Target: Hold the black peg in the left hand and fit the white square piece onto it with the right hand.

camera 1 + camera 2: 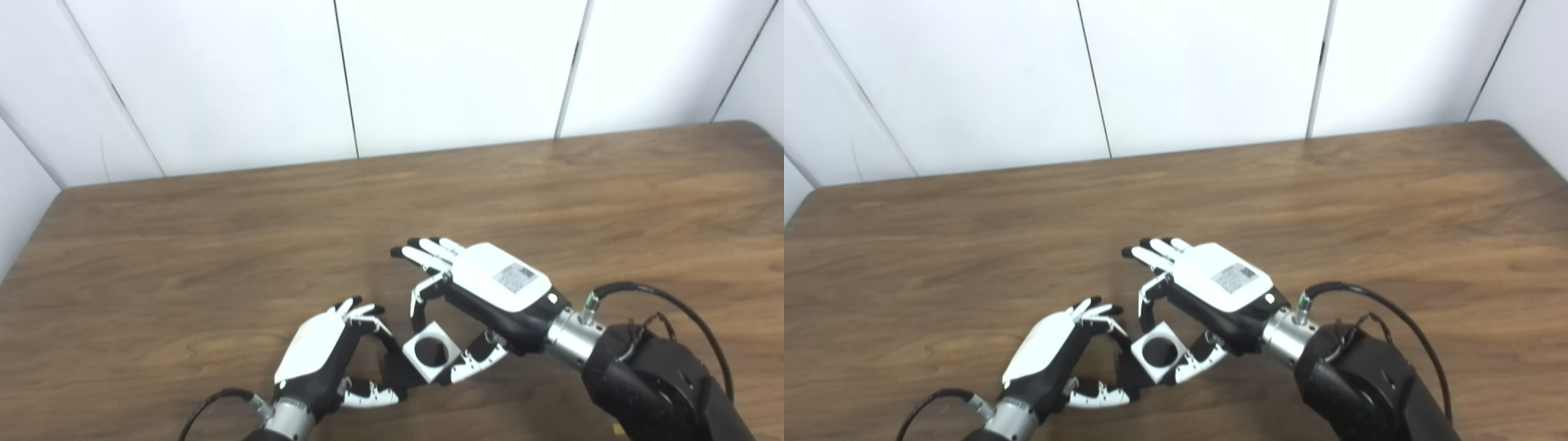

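My left hand (321,355) is at the bottom centre, shut on the black peg (399,371), which it pinches between thumb and fingers. My right hand (484,294) comes in from the right and is shut on the white square piece (431,352), held between its thumb and a curled finger while its other fingers stretch out. The piece's round hole faces up toward the camera. The piece sits right against the peg's right end; whether the peg is inside the hole cannot be told. Both also show in the right eye view: the peg (1130,371) and the piece (1159,350).
The wooden table (551,202) stretches away to a white panelled wall (453,67) at the back. A black cable (674,303) loops over my right wrist. Nothing else lies on the table.
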